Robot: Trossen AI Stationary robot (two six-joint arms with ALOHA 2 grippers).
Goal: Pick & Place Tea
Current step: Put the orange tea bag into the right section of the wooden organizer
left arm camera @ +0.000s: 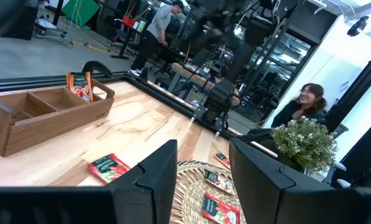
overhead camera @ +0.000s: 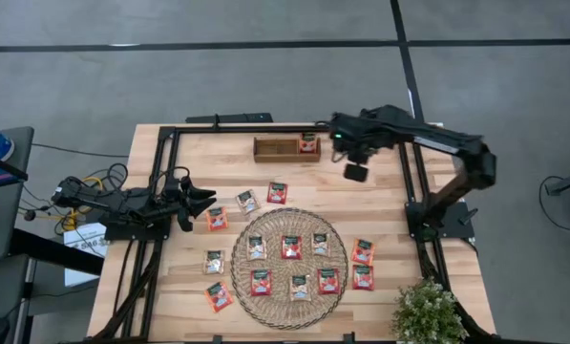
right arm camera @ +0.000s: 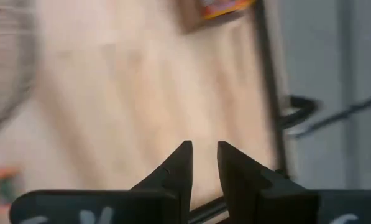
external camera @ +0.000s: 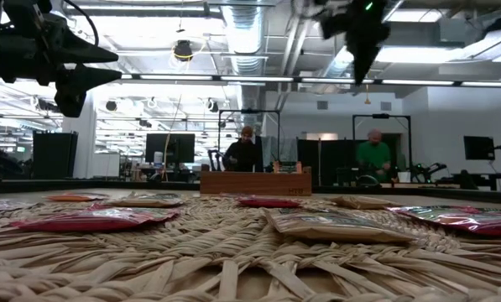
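Note:
Several red-orange and cream tea sachets lie flat on the round woven mat (overhead camera: 289,222) and on the table around it, such as a red one (overhead camera: 278,193) and one further left (overhead camera: 217,218). One sachet (overhead camera: 308,143) stands in the right end of the wooden tray (overhead camera: 275,149); it also shows in the wrist views (left arm camera: 79,87) (right arm camera: 222,7). My right gripper (overhead camera: 356,173) (right arm camera: 204,146) hangs in the air over bare table just right of the tray, open by a narrow gap and holding nothing. My left gripper (overhead camera: 204,199) (left arm camera: 204,149) waits at the table's left, open and empty.
A potted plant (overhead camera: 428,311) stands at the near right corner. Black frame rails (overhead camera: 409,182) run along both sides of the table. Wood with two sachets on it lies between the tray and the mat. People (external camera: 372,155) are in the room beyond the far edge.

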